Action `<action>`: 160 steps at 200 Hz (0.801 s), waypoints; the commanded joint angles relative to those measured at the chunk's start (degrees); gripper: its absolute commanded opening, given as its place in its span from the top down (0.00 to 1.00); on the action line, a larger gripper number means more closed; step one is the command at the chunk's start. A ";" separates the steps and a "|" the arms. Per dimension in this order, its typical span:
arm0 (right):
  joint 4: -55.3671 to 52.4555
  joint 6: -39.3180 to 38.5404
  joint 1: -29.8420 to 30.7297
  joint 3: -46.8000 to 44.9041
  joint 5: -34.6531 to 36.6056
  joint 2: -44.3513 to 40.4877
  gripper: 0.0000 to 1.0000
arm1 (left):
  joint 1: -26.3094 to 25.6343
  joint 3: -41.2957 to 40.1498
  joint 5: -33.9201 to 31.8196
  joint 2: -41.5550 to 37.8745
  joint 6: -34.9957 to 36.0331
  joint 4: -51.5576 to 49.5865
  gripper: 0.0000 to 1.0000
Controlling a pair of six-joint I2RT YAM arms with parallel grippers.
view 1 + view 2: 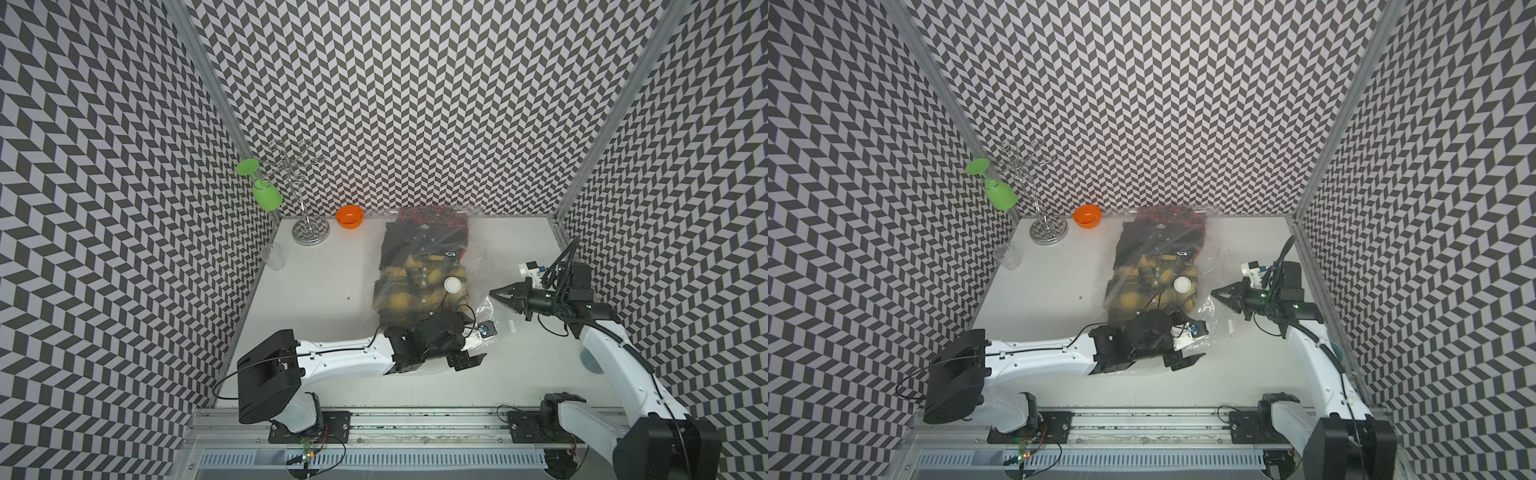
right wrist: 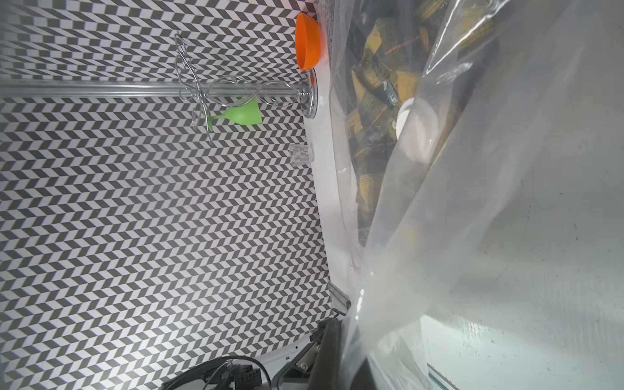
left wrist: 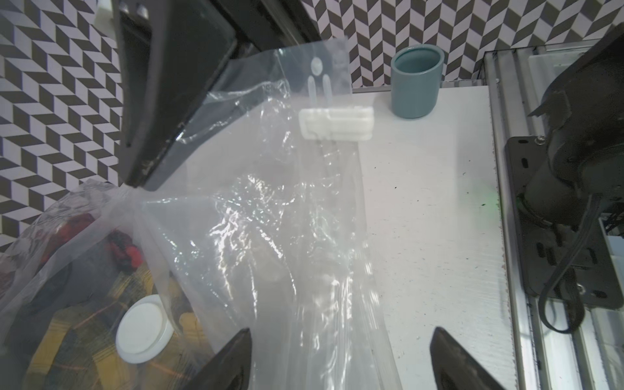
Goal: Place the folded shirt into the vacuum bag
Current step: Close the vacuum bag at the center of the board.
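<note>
I see the counter (image 1: pixel 316 311) carrying the clear bag (image 1: pixel 482 303). The yellow plaid shirt (image 1: pixel 415 291) lies folded inside the bag. My left gripper (image 1: pixel 467 360) hovers spread above the bag's empty end. My right gripper (image 1: pixel 495 294) is pressed together, pinching the bag's edge. The white valve (image 1: pixel 452 285) sits on the bag, over the shirt.

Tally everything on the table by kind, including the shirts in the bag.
Shirts: 3 (red, dark, yellow)
Bag: 1
Cups: 2 (clear, teal)
Bowl: 1
Wine glass: 1
Rack: 1
Total: 9
</note>
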 commanded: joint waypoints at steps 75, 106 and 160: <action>12.39 9.78 -0.18 -0.24 -2.27 -1.38 1.00 | -4.10 -6.05 -16.91 -4.15 -5.89 0.90 0.00; 12.70 10.32 -0.18 0.59 -1.73 -0.84 1.00 | -5.69 -4.47 -14.19 -0.86 -7.31 -2.49 0.00; 14.23 11.75 -0.10 0.79 -1.29 -0.57 1.00 | -12.39 -5.62 -40.54 5.40 -1.06 5.19 0.02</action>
